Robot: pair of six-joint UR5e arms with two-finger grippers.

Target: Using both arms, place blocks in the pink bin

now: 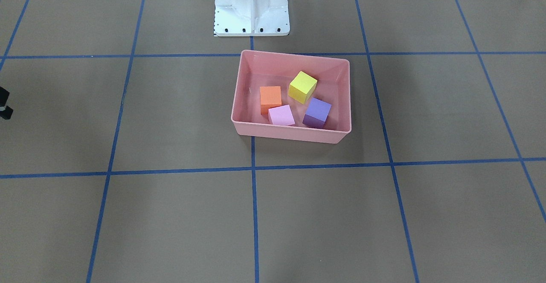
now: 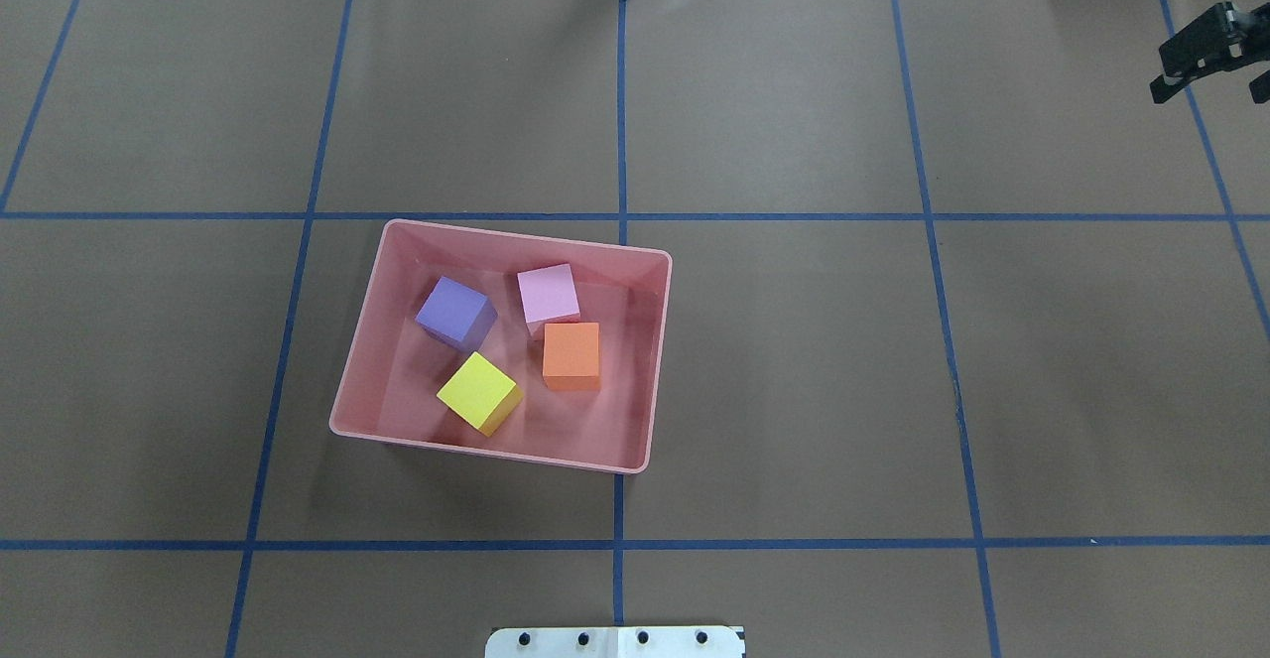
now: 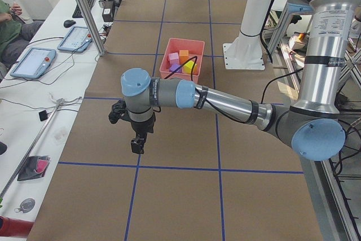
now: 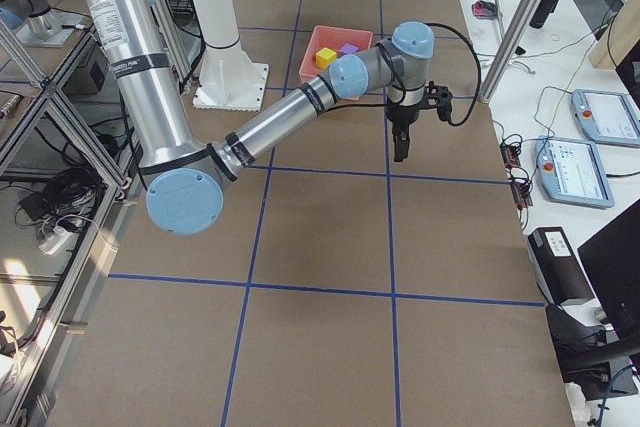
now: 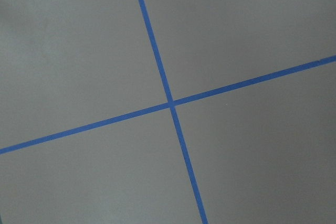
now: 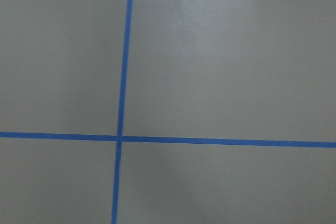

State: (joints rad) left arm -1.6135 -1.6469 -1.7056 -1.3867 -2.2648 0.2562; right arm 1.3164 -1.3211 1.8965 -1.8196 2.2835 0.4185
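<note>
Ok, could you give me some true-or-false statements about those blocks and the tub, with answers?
All four blocks are inside the pink bin. True.
The yellow block sits on top of the orange block. False: both rest on the bin's floor, apart.
The pink-lilac block is right beside the orange block. True.
The right gripper holds the purple block. False: the purple block lies in the bin, and the gripper is away from it.

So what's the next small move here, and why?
Probably none beyond parking: the yellow block, orange block, pink block and purple block all lie inside the pink bin, and the left gripper and right gripper hang well away from it.
</note>
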